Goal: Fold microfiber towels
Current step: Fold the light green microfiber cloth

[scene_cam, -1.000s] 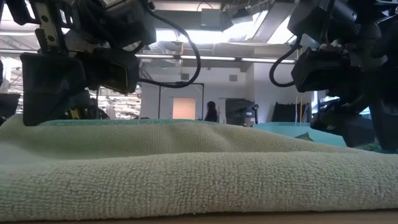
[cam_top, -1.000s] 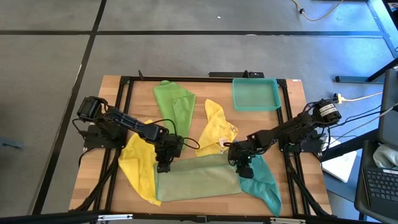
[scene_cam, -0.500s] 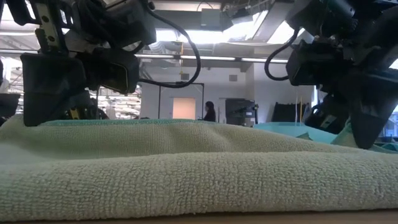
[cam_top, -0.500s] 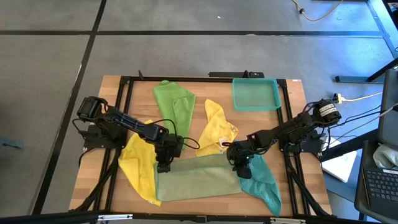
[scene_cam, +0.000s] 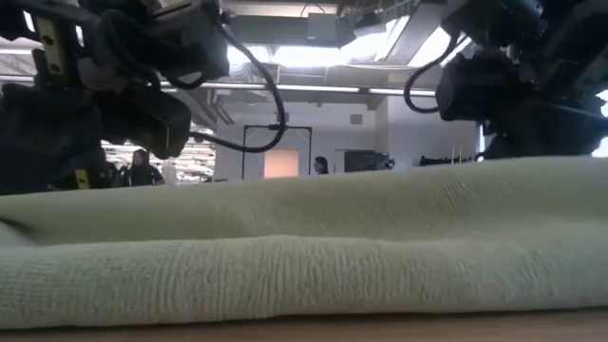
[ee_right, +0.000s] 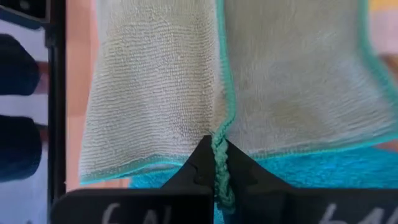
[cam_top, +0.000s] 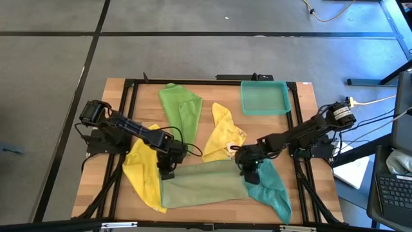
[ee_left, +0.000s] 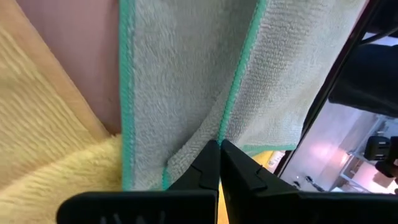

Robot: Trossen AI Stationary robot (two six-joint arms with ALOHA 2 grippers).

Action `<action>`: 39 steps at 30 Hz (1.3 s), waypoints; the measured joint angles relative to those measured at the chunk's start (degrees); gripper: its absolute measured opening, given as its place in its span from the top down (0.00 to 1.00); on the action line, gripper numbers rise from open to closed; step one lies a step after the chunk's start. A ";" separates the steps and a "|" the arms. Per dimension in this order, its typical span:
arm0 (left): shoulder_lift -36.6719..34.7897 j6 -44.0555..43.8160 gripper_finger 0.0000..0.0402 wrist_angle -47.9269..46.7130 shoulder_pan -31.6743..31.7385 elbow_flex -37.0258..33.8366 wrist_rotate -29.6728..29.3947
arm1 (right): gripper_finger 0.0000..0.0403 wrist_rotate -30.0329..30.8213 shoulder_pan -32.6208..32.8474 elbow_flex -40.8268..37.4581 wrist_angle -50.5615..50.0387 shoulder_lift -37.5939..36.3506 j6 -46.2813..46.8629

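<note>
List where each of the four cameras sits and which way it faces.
High view: overhead, straight down on the table; both arms show.
Low view: table height, level across the pale olive towel into the room; both arms hang above.
Left wrist view: on the left arm, past the left gripper pinching that towel's teal-stitched edge.
Right wrist view: on the right arm, past the right gripper pinching its edge.
Shared: every view shows the pale olive towel.

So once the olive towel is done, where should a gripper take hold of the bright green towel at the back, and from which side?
Probably the bright green towel is best pinched at its narrow lower tip, near the table's middle. It lies crumpled and tapers toward that end, so the tip offers a thin edge. Come from above with the left gripper, which is nearer; it is shut on the pale olive towel now.
</note>
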 joint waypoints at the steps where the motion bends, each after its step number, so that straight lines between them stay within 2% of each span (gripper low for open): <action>1: 0.00 -0.33 1.00 -0.05 -0.29 0.00 0.02 | 0.99 0.94 0.00 0.01 -0.04 -0.54 0.00; 14: -0.02 -4.03 1.00 -0.03 -0.90 0.00 -1.50 | 0.99 11.40 -2.27 0.01 -0.45 -1.96 -0.15; 27: -0.50 -7.85 1.00 -1.51 -0.88 0.00 -2.36 | 0.99 13.04 -3.98 0.01 -3.12 -1.96 -2.80; 34: -3.09 -8.04 1.00 -4.36 -0.30 0.00 -6.78 | 0.99 14.85 -3.98 0.03 -3.98 -1.99 -4.24; 39: -3.13 -7.64 1.00 -4.86 0.12 0.00 -7.45 | 0.99 15.57 -4.55 0.05 -4.63 -1.99 -4.86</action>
